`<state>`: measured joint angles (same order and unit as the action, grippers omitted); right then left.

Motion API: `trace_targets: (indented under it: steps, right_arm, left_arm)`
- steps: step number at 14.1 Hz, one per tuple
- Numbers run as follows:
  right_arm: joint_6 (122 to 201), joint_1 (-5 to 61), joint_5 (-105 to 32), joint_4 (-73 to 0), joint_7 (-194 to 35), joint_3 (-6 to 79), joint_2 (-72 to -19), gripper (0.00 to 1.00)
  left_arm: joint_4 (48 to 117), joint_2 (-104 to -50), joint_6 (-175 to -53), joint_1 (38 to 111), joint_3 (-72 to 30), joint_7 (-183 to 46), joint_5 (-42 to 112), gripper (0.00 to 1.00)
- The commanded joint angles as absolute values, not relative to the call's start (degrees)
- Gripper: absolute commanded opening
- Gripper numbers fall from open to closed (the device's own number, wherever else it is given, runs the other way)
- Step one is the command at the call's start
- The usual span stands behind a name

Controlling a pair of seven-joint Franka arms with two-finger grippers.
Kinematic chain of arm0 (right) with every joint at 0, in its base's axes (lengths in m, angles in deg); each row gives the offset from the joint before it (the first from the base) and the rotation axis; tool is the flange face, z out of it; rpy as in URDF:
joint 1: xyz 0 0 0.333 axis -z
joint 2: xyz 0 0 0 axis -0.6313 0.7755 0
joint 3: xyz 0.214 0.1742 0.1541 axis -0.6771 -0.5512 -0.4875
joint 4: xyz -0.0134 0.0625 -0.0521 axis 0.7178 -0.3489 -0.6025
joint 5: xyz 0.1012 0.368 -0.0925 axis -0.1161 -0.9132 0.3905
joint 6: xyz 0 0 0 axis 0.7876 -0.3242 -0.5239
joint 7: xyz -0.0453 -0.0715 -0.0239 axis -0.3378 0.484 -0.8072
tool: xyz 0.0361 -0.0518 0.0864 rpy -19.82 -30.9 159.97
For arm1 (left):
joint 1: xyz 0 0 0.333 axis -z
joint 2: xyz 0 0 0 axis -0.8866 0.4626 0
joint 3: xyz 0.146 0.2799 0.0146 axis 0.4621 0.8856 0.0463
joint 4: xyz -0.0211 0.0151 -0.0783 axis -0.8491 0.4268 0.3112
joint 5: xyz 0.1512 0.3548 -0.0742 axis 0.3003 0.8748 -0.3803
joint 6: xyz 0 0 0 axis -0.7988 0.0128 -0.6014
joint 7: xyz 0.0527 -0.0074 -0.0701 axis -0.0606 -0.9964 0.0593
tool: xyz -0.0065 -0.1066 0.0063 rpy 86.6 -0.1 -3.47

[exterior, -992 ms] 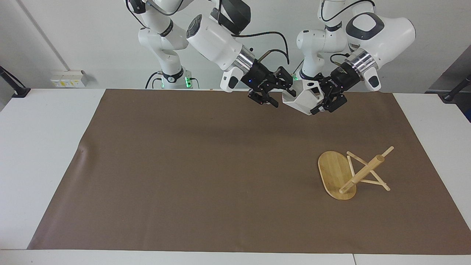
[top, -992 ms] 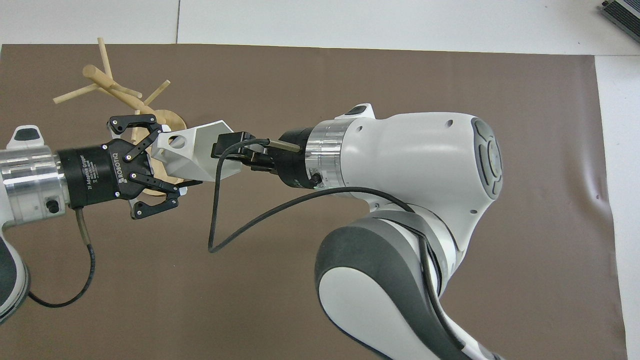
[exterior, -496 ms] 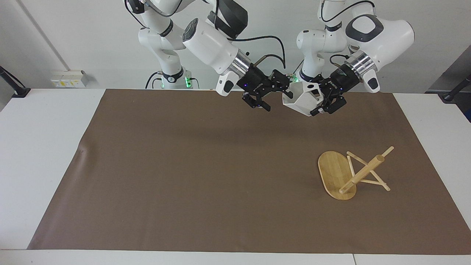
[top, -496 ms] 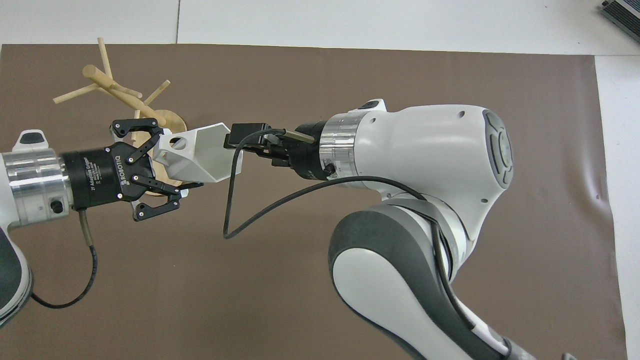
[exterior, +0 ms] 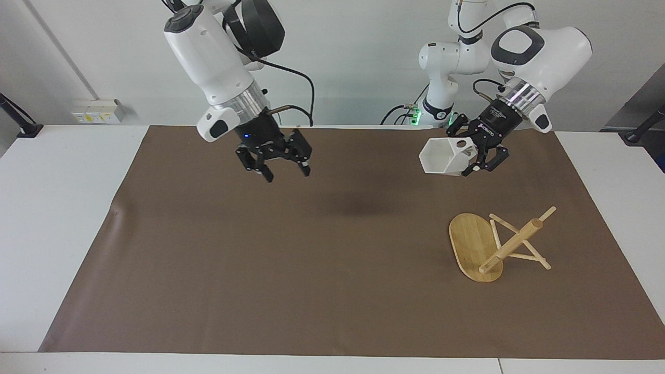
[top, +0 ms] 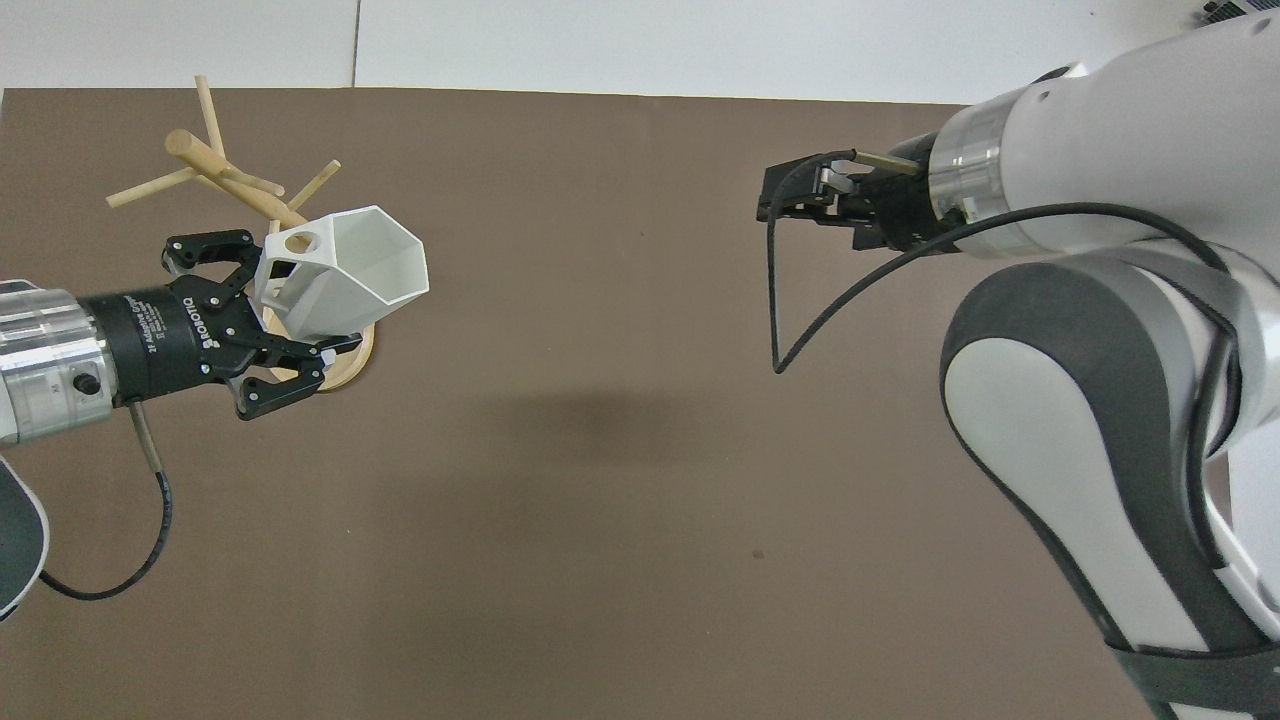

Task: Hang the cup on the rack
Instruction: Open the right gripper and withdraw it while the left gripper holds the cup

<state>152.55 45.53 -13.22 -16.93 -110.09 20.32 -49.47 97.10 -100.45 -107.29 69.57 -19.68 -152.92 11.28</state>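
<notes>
The white faceted cup (exterior: 445,156) hangs in the air, held near its handle by my left gripper (exterior: 470,156), its hexagonal mouth turned on its side. In the overhead view the cup (top: 350,270) and left gripper (top: 290,310) cover part of the rack. The bamboo rack (exterior: 488,244) stands on the brown mat toward the left arm's end, base flat, post upright, pegs in the air; it also shows in the overhead view (top: 215,170). My right gripper (exterior: 287,174) is open and empty, up over the mat toward the right arm's end; it also shows in the overhead view (top: 780,200).
A brown mat (exterior: 291,270) covers most of the white table (exterior: 62,218). A black cable (top: 800,300) loops down from the right wrist. Nothing else stands on the mat.
My right gripper has drawn away from the cup, far toward the right arm's end. My left gripper has kept the cup, turned it, and shifted a little toward the rack. The rack has not moved.
</notes>
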Motion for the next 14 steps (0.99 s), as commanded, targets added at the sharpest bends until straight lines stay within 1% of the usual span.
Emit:
trace_targets:
  steps: [1,2,4,8,10,13,14]
  right_arm:
    - [146.18,45.12,-7.52,-15.94,-101.64,25.59,-49.39,1.0]
    - [143.8,45.12,-6.03,-15.85,-96.37,28.4,-49.4,1.0]
    - [140.89,45.12,-4.26,-13.66,-88.36,33.94,-49.48,1.0]
    - [135.52,45.12,-3.12,-13.3,-85.44,39.75,-50.01,1.0]
    - [134.81,45.03,-3.81,-14.7,-82.36,42.57,-50.8,1.0]
    - [135.07,45.03,-4.26,-20.57,-82.52,43.99,-53.6,1.0]
    - [134.99,45.03,-4.26,-21.38,-82.43,44.42,-54.05,1.0]
  left_arm:
    - [97.63,-98.26,-112.74,69.82,-20.09,-158.5,12.24,0.0]
    - [97.55,-96.68,-116.16,70.26,-20.09,-161.13,12.24,0.0]
    - [96.5,-93.6,-118.47,70.35,-20.18,-164.57,12.33,0.0]
    - [95.61,-89.64,-123.47,71.84,-20.18,-170.11,12.5,0.0]
    - [95.35,-88.67,-125.06,72.02,-20.18,-171.52,12.5,0.0]
    - [95.43,-87.61,-127.96,72.11,-20.18,-173.45,12.42,0.0]
    - [95.44,-87.26,-128.49,72.11,-20.18,-174.15,12.42,0.0]
